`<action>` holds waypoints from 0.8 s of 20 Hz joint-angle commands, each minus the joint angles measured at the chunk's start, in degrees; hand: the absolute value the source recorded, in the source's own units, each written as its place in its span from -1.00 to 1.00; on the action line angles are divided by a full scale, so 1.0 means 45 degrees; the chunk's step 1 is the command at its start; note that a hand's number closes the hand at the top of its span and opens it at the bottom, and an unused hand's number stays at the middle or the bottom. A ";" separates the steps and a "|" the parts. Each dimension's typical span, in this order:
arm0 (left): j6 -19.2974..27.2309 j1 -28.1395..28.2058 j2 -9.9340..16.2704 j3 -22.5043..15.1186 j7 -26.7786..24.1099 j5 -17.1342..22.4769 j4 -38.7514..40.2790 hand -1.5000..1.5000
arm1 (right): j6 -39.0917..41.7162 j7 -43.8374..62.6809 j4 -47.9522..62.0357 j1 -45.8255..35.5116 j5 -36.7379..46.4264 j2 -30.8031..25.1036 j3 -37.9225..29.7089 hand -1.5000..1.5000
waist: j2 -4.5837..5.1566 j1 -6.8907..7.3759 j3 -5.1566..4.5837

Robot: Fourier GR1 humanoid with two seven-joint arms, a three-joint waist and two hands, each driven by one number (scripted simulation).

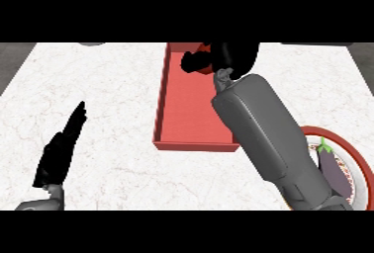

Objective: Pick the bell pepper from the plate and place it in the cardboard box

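Curling its black fingers round the red bell pepper (199,61), the right hand (232,55) hovers over the far end of the long, red-walled cardboard box (162,99). An elongated purple eggplant (330,165) lies on the round red-rimmed plate (359,157). The left hand (60,150) hovers straight-fingered above veined white marble counter (95,89).

A white marble counter (110,148) fills the view; dark grey floor (11,59) borders its sides.

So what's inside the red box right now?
The right robot hand hangs over the box's far end, curled around something red, mostly hidden. The forearm covers the box's right side.
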 commanded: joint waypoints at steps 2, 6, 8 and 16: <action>0.0403 -0.0186 -0.0310 -0.0206 0.0390 -0.0345 -0.0216 0.00 | -0.1517 -0.1108 0.3605 -0.0902 -0.0786 0.0038 -0.1214 1.00 | 0.0031 -0.0030 0.0007; 0.0371 0.0366 -0.0421 -0.0313 -0.0897 -0.0424 0.0576 0.00 | -0.3402 -0.0811 0.5221 -0.0975 -0.1633 0.0039 -0.1157 -1.00 | 0.0099 0.0149 -0.0003; 0.0272 -0.0398 -0.0332 -0.0236 0.0121 -0.0271 -0.0085 0.00 | -0.4266 -0.1369 0.6433 -0.1556 -0.2120 0.0039 -0.1268 -1.00 | 0.0119 0.0291 0.0007; 0.0319 -0.0078 -0.0472 -0.0412 0.0007 -0.0465 0.0048 0.00 | -0.7613 -0.3351 0.7348 -0.1978 -0.2872 0.0039 -0.1973 -1.00 | 0.0113 0.0219 0.0017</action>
